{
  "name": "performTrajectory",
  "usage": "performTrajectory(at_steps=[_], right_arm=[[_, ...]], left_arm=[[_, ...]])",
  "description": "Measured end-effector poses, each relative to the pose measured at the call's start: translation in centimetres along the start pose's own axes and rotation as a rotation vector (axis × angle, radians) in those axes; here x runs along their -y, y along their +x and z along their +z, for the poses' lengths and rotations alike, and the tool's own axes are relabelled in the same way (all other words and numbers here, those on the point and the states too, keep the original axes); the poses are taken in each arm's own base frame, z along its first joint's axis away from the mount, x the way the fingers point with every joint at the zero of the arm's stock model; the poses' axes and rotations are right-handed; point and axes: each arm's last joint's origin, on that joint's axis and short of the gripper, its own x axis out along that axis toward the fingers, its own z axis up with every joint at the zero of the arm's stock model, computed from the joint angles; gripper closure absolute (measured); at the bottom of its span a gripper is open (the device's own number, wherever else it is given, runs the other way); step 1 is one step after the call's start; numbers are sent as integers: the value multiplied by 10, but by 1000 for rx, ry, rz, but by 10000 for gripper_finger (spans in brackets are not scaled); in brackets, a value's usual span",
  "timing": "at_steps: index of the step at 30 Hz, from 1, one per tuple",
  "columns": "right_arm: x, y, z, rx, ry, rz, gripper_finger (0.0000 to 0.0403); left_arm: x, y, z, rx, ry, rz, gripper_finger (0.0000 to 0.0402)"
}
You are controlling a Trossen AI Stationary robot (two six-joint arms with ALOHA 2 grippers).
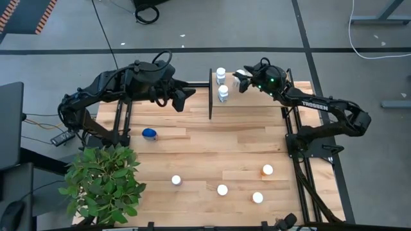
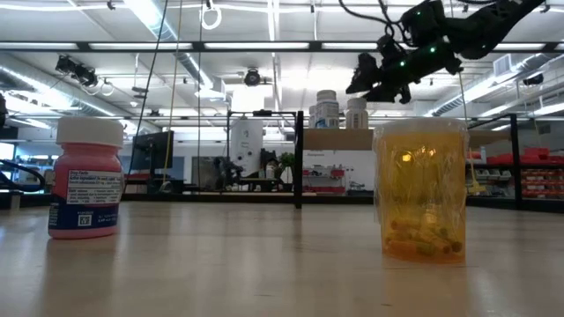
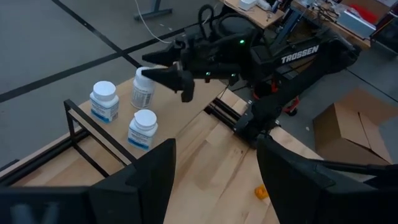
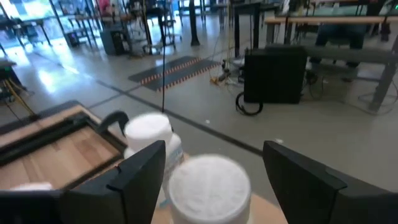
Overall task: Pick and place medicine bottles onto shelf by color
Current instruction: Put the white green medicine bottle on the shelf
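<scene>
- Hovering at the table's far edge, the right gripper (image 1: 241,77) sits over the cap of a white bottle (image 3: 142,92) at the shelf (image 1: 210,106); the cap shows between its two fingers in the right wrist view, but whether they press on it cannot be told.
- In the low view this bottle looks level with its neighbours on the shelf, with the gripper just above it.
- Two more white bottles, one at the shelf's far end (image 1: 221,74) and one nearer (image 1: 223,94), stand upright on the shelf close to the black rail, just beside the right gripper.
- The left gripper (image 1: 180,101) hangs on the other side of that rail, near the shelf, fingers spread wide and holding nothing.
- A squat blue bottle (image 1: 149,133) rests on the tabletop toward the left arm, well apart from the shelf.
- Four white-capped bottles stand along the table's near side: one near the plant (image 1: 176,180), one at the middle (image 1: 222,190), and two toward the right (image 1: 257,197) and (image 1: 268,170).
- Seen level across the table, two of them are a pink bottle (image 2: 85,180) and an orange bottle (image 2: 421,189), both upright.
- A leafy plant (image 1: 106,183) fills the near left corner.
</scene>
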Motion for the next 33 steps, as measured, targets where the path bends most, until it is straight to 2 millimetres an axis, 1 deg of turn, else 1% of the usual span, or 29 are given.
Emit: performTrajectory(at_steps=[7, 12, 15, 17, 22, 33], right_arm=[[0, -21, 16, 39, 2, -7, 125], [6, -42, 11, -90, 47, -126, 132], [7, -52, 11, -122, 90, -141, 134], [7, -54, 10, -140, 109, -135, 134], [8, -52, -3, -260, 102, -146, 134], [8, -27, -26, -376, 83, -155, 134]], left_arm=[[0, 0, 0, 0, 17, 0, 171], [3, -1, -2, -3, 28, -10, 171], [5, -2, -3, -7, 37, -19, 171], [6, -2, -4, -9, 50, -24, 171], [7, -3, -4, -3, 56, -15, 171], [7, -2, -4, -4, 55, -14, 171]])
